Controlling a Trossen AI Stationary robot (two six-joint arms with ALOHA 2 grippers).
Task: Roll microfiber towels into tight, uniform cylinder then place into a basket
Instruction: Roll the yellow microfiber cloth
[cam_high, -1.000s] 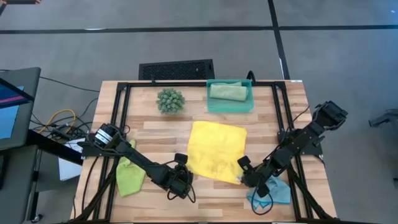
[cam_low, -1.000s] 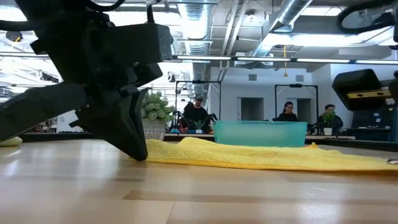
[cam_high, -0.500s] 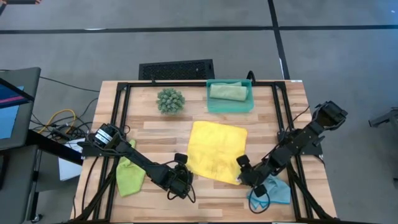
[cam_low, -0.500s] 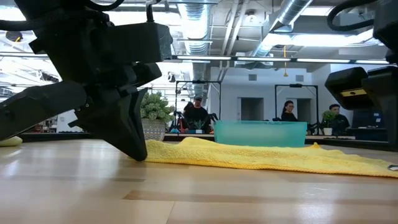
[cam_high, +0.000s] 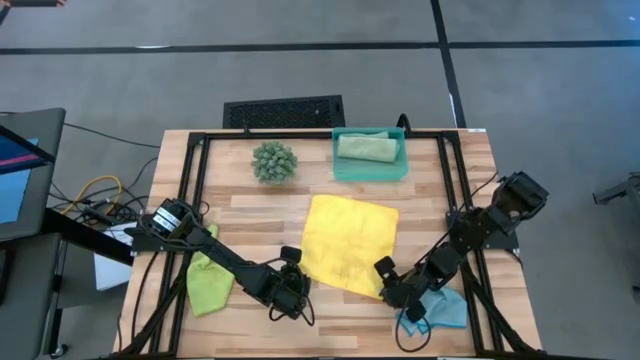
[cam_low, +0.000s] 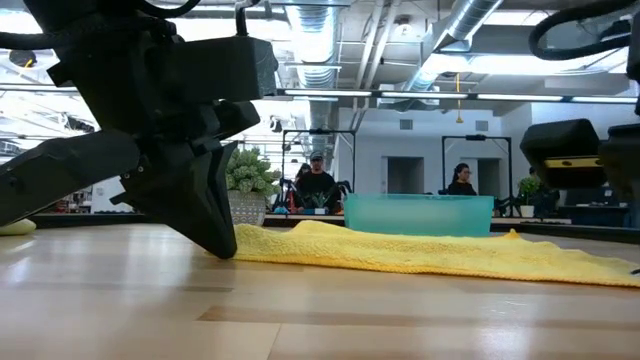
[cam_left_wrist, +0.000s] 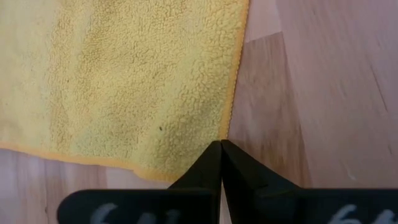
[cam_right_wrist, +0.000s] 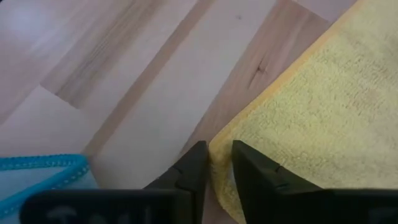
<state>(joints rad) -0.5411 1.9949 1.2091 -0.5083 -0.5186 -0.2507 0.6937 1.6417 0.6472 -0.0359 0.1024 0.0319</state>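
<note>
Two end effectors sit at the yellow towel (cam_high: 349, 243)'s near corners. Left end effector (cam_left_wrist: 220, 147) is pinched closed, empty; right end effector (cam_right_wrist: 214, 157) narrowly straddles the hem. Blue towel (cam_high: 437, 307) lies just beside.

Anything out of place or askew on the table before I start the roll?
The yellow towel lies flat but slightly skewed to the table edges. The lime green towel sits bunched under the left arm, and the light blue towel is crumpled beneath the right arm.

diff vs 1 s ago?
The right hand slid a little left along the table's front edge, to the yellow towel's front right corner, its fingers now astride that edge. Left hand stayed shut at the front left corner; the yellow towel's right side shifted slightly, other towels and basket unmoved.
</note>
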